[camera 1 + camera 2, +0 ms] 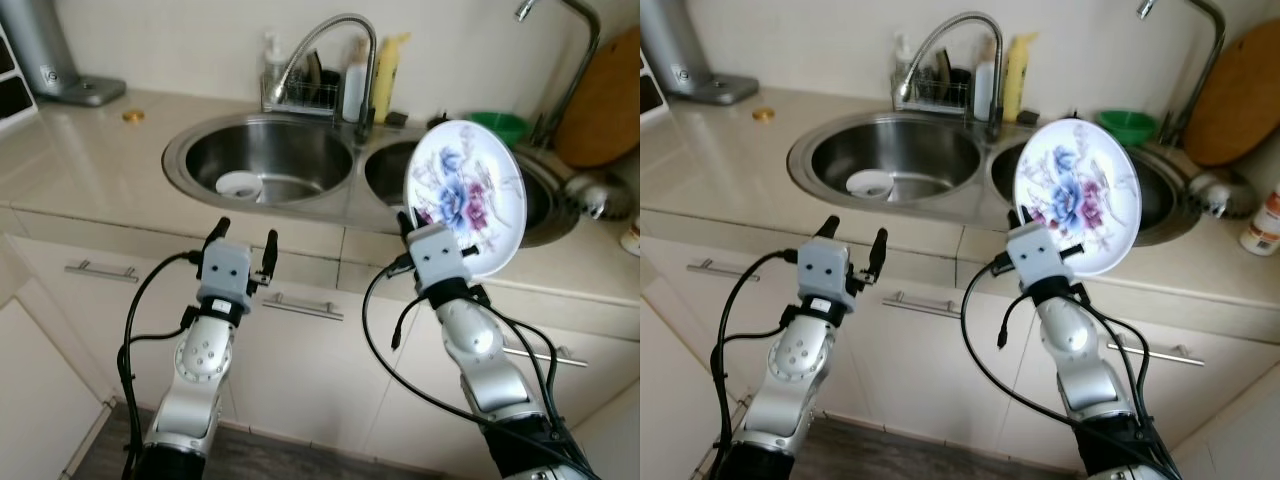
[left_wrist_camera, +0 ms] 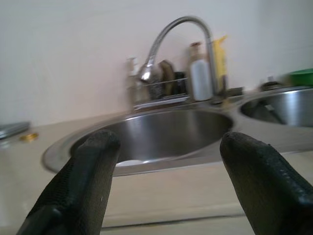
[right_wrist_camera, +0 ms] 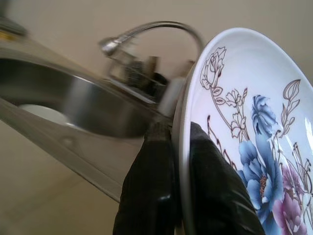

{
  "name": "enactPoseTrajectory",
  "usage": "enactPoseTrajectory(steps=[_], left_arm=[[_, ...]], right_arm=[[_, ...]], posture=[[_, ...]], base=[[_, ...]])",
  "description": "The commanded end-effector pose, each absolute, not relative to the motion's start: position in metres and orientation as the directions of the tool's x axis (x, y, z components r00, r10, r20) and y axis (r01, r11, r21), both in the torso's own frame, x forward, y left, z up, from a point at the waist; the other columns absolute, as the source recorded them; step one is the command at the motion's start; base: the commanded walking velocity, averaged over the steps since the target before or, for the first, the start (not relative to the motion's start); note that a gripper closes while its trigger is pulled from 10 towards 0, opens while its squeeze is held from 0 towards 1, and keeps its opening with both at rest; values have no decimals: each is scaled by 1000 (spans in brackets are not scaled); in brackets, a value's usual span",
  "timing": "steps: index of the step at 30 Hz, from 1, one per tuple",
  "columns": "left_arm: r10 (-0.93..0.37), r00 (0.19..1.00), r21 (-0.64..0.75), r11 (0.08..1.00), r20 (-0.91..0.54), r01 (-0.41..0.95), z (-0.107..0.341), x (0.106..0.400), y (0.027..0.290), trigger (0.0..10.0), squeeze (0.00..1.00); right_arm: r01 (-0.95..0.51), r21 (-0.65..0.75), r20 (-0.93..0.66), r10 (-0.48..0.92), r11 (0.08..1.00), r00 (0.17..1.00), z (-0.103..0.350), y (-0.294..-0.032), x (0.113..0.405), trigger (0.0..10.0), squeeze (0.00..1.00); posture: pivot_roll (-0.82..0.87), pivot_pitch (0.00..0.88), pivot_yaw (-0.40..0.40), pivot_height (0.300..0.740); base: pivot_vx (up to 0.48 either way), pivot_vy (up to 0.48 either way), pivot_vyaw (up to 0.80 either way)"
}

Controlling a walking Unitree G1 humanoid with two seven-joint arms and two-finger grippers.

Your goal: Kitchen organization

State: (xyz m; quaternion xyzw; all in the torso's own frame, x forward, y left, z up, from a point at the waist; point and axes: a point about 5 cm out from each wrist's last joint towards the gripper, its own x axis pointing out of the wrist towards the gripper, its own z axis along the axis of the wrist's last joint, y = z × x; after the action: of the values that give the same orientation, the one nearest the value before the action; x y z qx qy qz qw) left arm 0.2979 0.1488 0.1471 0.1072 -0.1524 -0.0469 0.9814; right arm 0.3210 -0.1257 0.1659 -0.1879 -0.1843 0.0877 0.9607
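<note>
The right pincer is clamped on the lower rim of a white plate painted with blue and purple flowers. The plate stands nearly upright above that pincer, its painted face turned toward the robot, and it is held in the air in front of the right-hand basin of a double steel sink. In the right wrist view the two black fingers pinch the plate's edge from both sides, one on the back and one on the painted face.

The left pincer hovers with its fingers apart and nothing between them, just short of the desk edge and facing the left basin. A small white dish lies on the bottom of that basin, beyond the left pincer.

Behind both pincers, at the back of the sink, a curved tap arches over the basins, with a wire rack, a white bottle and a yellow bottle beside it. A green bowl sits beyond the plate, and a round wooden board leans against the wall further to the right of the right pincer. Below the pincers are cupboard fronts with metal handles.
</note>
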Motion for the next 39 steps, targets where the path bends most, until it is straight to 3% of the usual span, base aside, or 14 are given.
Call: enactPoseTrajectory(steps=[1, 30, 39], left_arm=[[-122, 949, 222, 973, 292, 56, 149, 299, 149, 10000, 0], [-122, 930, 230, 972, 346, 42, 161, 301, 148, 10000, 0], [-130, 920, 211, 976, 371, 53, 164, 299, 144, 10000, 0]], right_arm=[[-110, -394, 353, 261, 912, 899, 174, -121, 322, 10000, 0], [-101, -380, 396, 261, 919, 880, 193, -119, 334, 10000, 0], [-137, -210, 265, 191, 968, 945, 185, -123, 353, 10000, 0]], posture=[[82, 0, -34, 740], [89, 0, -35, 740], [95, 0, -36, 740]], base=[[330, 0, 0], [328, 0, 0], [33, 0, 0]])
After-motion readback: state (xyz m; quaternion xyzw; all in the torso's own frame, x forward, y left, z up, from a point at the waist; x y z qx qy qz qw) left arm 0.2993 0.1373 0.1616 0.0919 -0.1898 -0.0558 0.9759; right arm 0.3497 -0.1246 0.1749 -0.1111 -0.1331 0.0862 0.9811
